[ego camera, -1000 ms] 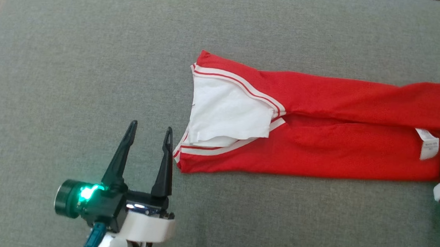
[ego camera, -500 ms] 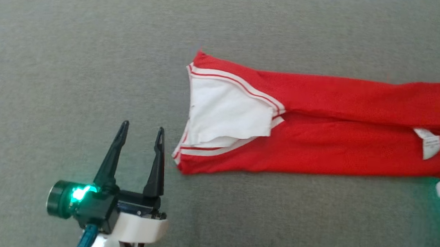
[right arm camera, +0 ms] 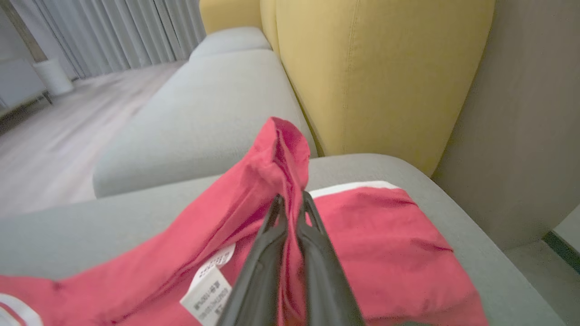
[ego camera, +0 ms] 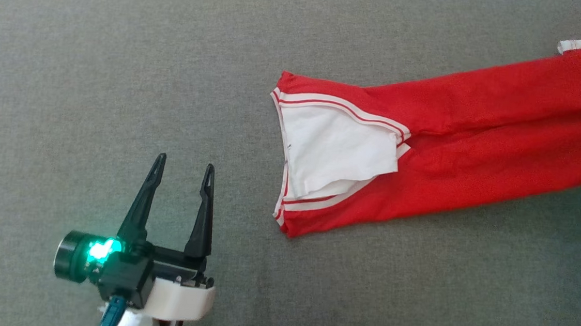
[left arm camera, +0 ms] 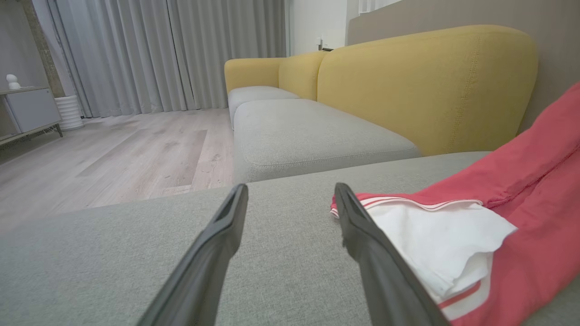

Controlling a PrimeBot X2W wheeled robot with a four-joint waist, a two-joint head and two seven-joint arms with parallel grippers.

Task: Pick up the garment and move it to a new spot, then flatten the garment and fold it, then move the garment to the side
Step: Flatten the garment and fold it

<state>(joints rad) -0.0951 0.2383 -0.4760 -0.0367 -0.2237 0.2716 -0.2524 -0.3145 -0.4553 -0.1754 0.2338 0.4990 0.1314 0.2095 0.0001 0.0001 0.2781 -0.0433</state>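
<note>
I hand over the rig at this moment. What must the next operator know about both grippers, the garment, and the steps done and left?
Left gripper: open, empty, over the grey cushion, beside the white-trimmed end of the red garment, not touching it.
Right gripper: shut on the garment's other end, which is raised.
Done: the garment looks folded lengthwise into a long strip.
Left: probably the cross fold, then the move to the side.

Looking over a grey fabric cushion (ego camera: 122, 67) toward a second grey seat (left arm camera: 308, 136), both backing onto yellow backrests (left arm camera: 430, 81). Beyond, taking in pale wooden flooring (left arm camera: 113, 154), grey curtains (left arm camera: 181, 54) hanging to the floor, a white cabinet (left arm camera: 27, 108) and a ribbed white container (left arm camera: 69, 112) standing just beside it.
</note>
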